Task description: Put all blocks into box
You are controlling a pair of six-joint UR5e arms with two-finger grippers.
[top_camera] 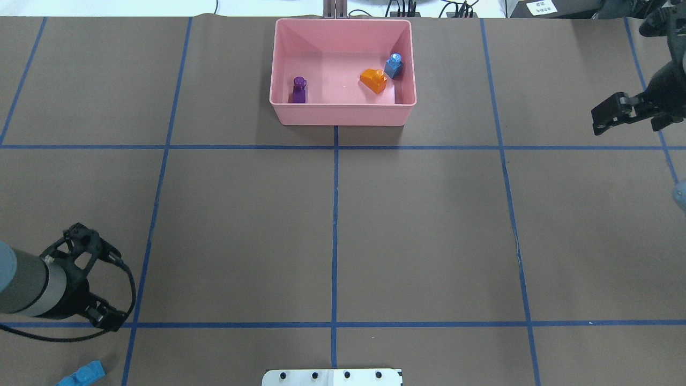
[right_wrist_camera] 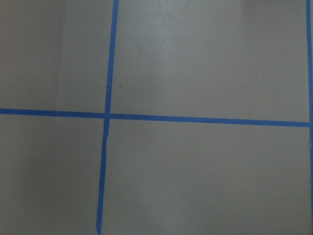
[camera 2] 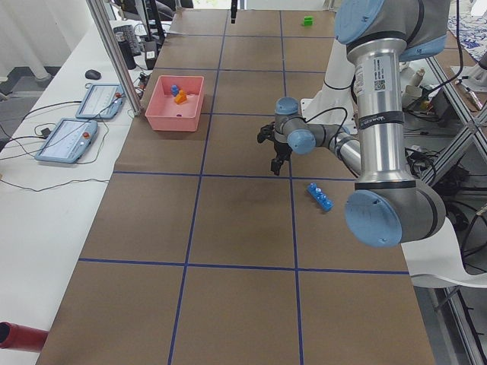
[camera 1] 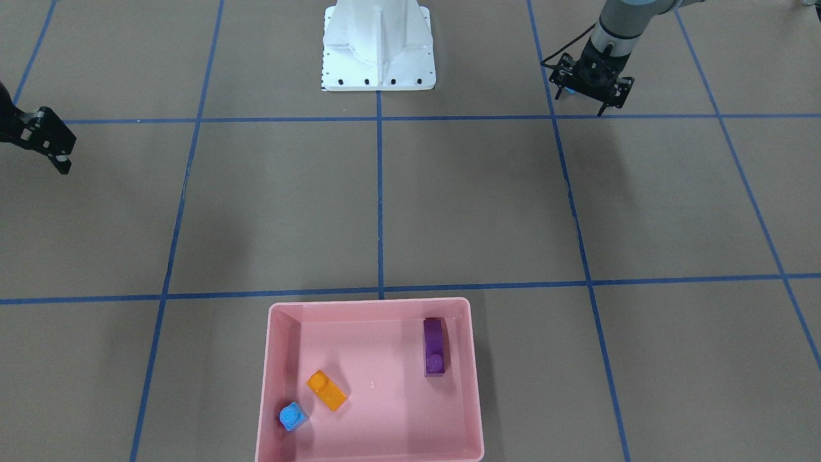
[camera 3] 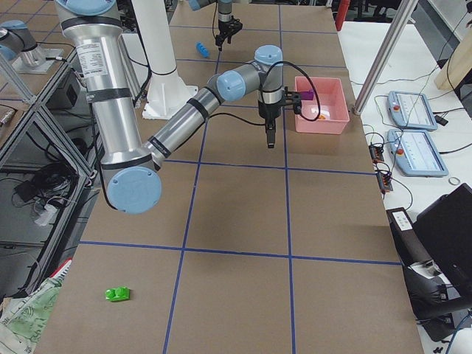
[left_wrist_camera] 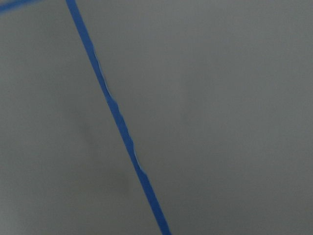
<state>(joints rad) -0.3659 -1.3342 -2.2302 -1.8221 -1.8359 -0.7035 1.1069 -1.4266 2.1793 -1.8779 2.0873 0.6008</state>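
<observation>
The pink box (top_camera: pixel 343 112) stands at the far middle of the table. In it lie the purple brick (top_camera: pixel 299 89), the orange brick (top_camera: pixel 374 80) and the small blue brick (top_camera: pixel 394 65). The long blue brick (top_camera: pixel 80 373) lies on the table near the robot's edge, just beside my left gripper (top_camera: pixel 94 279), which hovers open and empty. The green brick (camera 3: pixel 118 294) lies alone at the table's end on my right side. My right gripper (top_camera: pixel 621 115) hangs open and empty to the right of the box, well short of the green brick.
The white robot base (camera 1: pixel 378 51) stands at the middle of the near edge. Blue tape lines (top_camera: pixel 335 225) mark a grid on the brown table. Tablets (camera 3: pixel 413 110) and a post (camera 3: pixel 383 51) stand beyond the box.
</observation>
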